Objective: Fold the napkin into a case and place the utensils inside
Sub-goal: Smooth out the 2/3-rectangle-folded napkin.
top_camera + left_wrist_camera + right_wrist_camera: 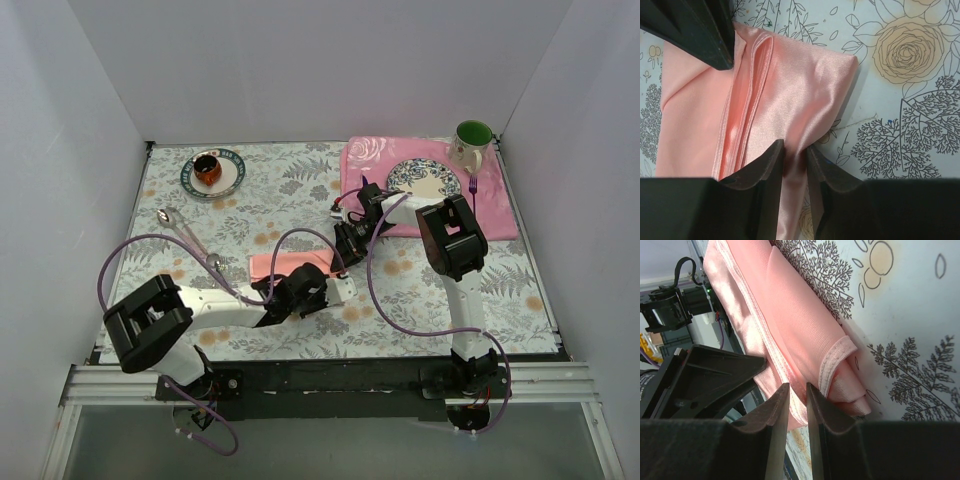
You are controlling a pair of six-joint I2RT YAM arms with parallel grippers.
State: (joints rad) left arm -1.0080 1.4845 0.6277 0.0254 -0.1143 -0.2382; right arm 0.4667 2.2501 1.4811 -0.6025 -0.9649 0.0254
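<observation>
The salmon-pink napkin (pixel 282 264) lies folded into a narrow oblong in the middle of the table. My left gripper (pixel 340 283) is at its right end. In the left wrist view its jaws (pixel 796 147) are part open around a raised fold of the napkin (pixel 805 85). My right gripper (pixel 346 246) reaches in from the far side. In the right wrist view its jaws (pixel 795 386) pinch the hemmed edge of the napkin (pixel 795 315). The silver utensils (pixel 190 238) lie on the table to the left of the napkin, apart from both grippers.
A pink rose-patterned placemat (pixel 500 205) at the back right carries a patterned plate (pixel 424 180) and a purple fork (pixel 473 187). A green-lined mug (pixel 472 140) stands on its back right corner. A small plate with a brown cup (pixel 212 172) sits at the back left.
</observation>
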